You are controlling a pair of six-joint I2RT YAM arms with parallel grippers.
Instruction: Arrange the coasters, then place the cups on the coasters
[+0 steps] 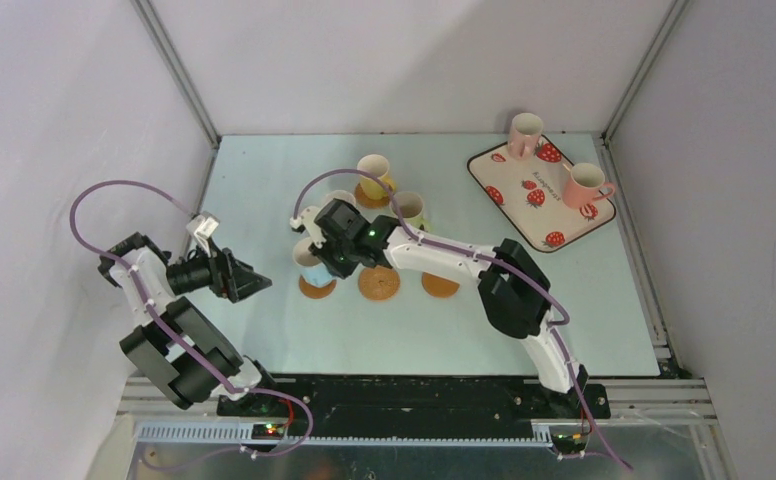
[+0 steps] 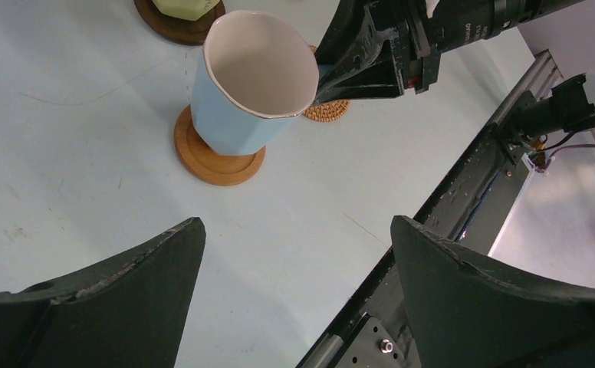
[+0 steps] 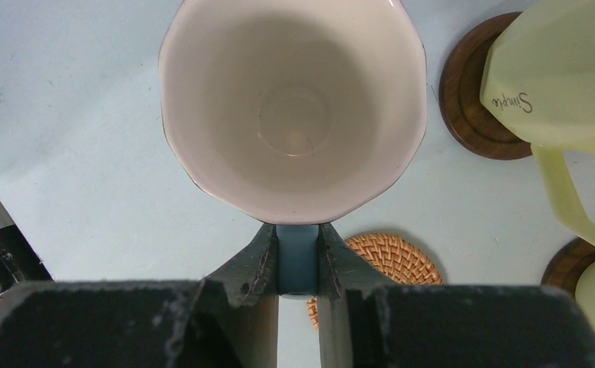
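Jaws: right gripper (image 3: 298, 239) clamps handle of blue cup (image 3: 290, 107) on tan coaster (image 2: 219, 159), left gripper (image 2: 296, 224) spread empty; you settle it, then release

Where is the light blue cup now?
Top view: the light blue cup sits on the leftmost front coaster, beside the woven coaster, its handle in the right gripper.

A robotics lab test cell; plain white wall panels (image 1: 414, 60) in aluminium framing (image 1: 179, 75) enclose a pale tabletop (image 1: 414, 340); the cabled left arm (image 1: 179, 350) and right arm (image 1: 444, 258) are bolted to a black base rail (image 1: 414, 395).
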